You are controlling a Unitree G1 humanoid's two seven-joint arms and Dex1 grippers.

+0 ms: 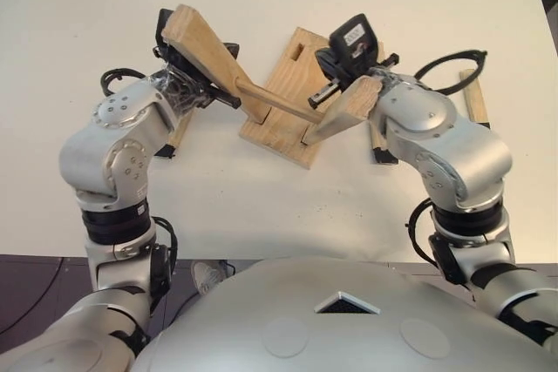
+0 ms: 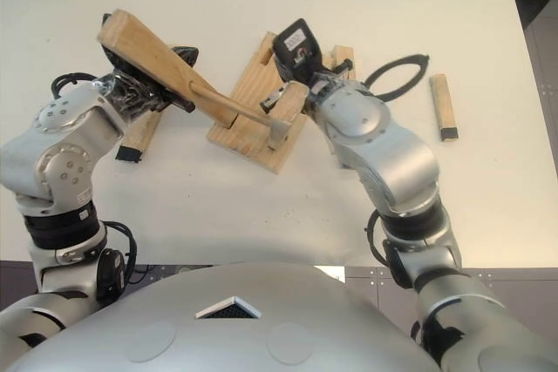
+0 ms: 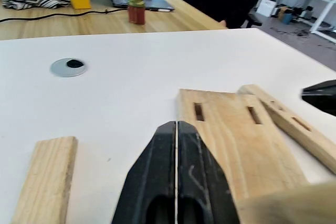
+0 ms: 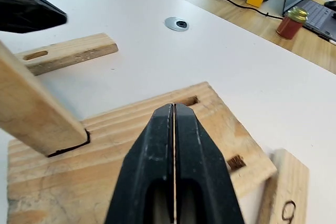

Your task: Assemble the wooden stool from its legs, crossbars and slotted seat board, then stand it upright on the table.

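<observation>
Two flat pale-wood legs (image 1: 202, 45) joined by a round crossbar (image 1: 279, 104) tilt over the slotted board (image 1: 279, 141). Both jaws pinched fully shut, nothing visibly between them.

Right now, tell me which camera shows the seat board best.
The left eye view: nearly the whole seat board lies in frame, its outline and a slot clear. The right eye view matches it. Both wrist views crop it to a close-up part with slots.
</observation>
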